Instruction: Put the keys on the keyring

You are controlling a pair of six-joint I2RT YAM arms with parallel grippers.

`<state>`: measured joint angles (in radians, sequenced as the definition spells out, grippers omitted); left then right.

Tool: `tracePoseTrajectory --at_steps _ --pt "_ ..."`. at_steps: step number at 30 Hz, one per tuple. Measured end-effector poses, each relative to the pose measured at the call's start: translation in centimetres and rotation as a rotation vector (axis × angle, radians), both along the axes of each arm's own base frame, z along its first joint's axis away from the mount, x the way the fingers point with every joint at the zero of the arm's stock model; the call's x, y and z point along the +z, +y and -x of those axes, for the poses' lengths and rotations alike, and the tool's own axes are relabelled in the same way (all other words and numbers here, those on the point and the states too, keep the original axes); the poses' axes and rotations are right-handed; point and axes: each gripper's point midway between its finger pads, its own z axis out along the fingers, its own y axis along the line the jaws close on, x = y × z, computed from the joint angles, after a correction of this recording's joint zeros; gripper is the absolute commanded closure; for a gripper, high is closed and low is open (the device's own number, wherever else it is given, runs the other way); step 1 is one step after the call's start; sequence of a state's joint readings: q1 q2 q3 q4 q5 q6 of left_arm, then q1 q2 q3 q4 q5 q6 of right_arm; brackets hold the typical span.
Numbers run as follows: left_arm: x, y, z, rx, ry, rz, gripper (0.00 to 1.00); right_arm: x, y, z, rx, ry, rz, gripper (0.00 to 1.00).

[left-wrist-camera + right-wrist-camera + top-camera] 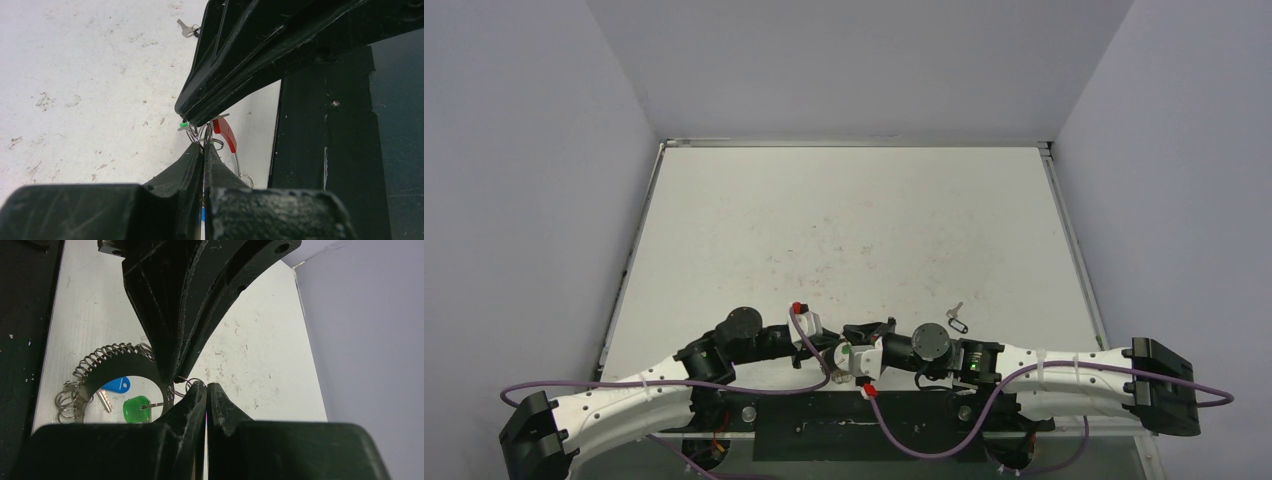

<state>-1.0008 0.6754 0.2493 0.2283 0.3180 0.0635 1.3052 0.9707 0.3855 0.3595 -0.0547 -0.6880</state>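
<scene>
- Top view: both arms meet at the 6 o'clock edge of the table [854,230]. The left gripper [829,350] and right gripper [859,350] are tip to tip, and what lies between them is too small to read. A loose key [955,320] lies on the table at about 2 o'clock from them, apart.
- Left wrist view: the left gripper [204,149] is pressed together, pinching thin wire of the keyring [226,135]. Only some fine strands of the keyring show here. The right gripper [187,116] reaches in from 1 o'clock, with a green fleck at its tip. The loose key [186,29] sits at 12 o'clock.
- Right wrist view: the right gripper [206,386] is pressed together, with a fine wire loop at its tip. I cannot tell whether it pinches that loop. The left gripper [172,374] comes down from 12 o'clock onto the coil.
- The keyring [100,357] is a silvery spiral arcing toward 9 o'clock. A blue key [116,385] and a green key [135,409] sit inside the arc, and the green one has a thin ring through its head. Small rings [67,402] cluster at the coil's end.
- Risks, as I judge them:
  - The wire is thin and springy, so a slight pull apart could let it slip from either gripper.
  - The tips are crowded and could knock each other.
  - Fetching the loose key means one gripper letting go, which could drop the keyring or shed the keys.
</scene>
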Motion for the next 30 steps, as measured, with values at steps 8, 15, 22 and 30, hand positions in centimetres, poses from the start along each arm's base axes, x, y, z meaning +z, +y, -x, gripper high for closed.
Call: tracePoseTrajectory --at_steps 8,15,22,30 --pt "-0.01 0.0 0.0 0.0 0.0 0.0 1.0 -0.01 -0.02 -0.04 -0.003 0.0 0.001 1.0" --pt "0.0 0.0 -0.01 0.0 0.0 0.0 1.0 -0.22 -0.11 -0.05 -0.003 -0.002 0.006 1.0" --pt "-0.01 0.01 -0.01 0.0 0.0 0.0 1.0 -0.53 -0.26 -0.14 -0.01 -0.007 0.016 1.0" --pt "-0.01 0.01 -0.01 0.0 0.0 0.0 1.0 -0.62 -0.54 -0.69 -0.046 -0.018 0.023 1.0"
